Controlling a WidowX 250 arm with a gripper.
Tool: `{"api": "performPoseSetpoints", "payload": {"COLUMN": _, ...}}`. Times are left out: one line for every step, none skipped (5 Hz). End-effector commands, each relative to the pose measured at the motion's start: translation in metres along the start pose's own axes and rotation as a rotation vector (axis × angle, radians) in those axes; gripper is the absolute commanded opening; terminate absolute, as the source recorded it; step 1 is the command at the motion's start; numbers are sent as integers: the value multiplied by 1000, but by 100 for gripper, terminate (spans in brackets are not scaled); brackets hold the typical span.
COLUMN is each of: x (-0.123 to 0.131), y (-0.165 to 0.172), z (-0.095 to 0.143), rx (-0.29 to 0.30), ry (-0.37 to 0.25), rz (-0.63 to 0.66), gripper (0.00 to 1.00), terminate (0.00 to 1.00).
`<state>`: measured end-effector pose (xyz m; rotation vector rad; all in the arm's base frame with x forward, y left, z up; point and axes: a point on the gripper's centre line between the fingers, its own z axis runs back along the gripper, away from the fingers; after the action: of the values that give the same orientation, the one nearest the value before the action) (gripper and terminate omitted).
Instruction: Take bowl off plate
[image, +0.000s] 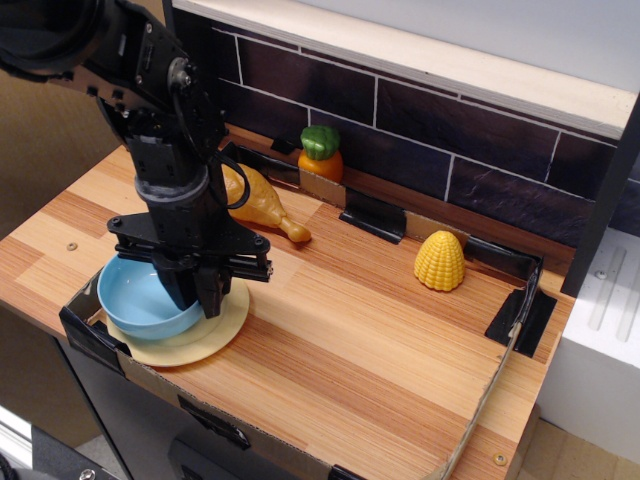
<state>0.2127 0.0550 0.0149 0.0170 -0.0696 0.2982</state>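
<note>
The light-blue bowl (138, 297) sits on the pale-yellow plate (222, 327) at the front left corner of the wooden counter. My black gripper (198, 293) comes straight down over the bowl's right rim. One finger is inside the bowl and one outside, and they are pinched together on the rim. The bowl looks slightly pushed to the left on the plate. The gripper hides the right side of the bowl.
A toy chicken drumstick (268, 206) lies just behind the gripper. An orange vegetable with a green top (320, 152) stands by the dark tiled back wall, and a yellow corn (440, 260) at the right. A low taped cardboard border (88, 330) runs along the counter edges.
</note>
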Motion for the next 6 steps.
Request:
{"api": "performPoseSetpoints", "payload": {"x": 7, "y": -7, "z": 29, "rx": -13, "ry": -105, "rz": 29, "gripper": 0, "terminate": 0}}
{"api": "performPoseSetpoints", "payload": {"x": 5, "y": -29, "z": 39, "rx": -39, "ry": -105, "rz": 21, "gripper": 0, "terminate": 0}}
{"api": "performPoseSetpoints", "payload": {"x": 4, "y": -56, "z": 39, "rx": -54, "ry": -74, "rz": 20, "gripper": 0, "terminate": 0}}
{"api": "performPoseSetpoints", "payload": {"x": 2, "y": -89, "z": 27, "rx": -50, "ry": -53, "rz": 21, "gripper": 0, "terminate": 0}}
{"api": "performPoseSetpoints", "payload": {"x": -2, "y": -116, "z": 14, "rx": -44, "ry": -42, "rz": -2, "gripper": 0, "terminate": 0}}
{"api": "performPoseSetpoints", "payload": {"x": -6, "y": -138, "z": 6, "rx": -47, "ry": -43, "rz": -5, "gripper": 0, "terminate": 0}}
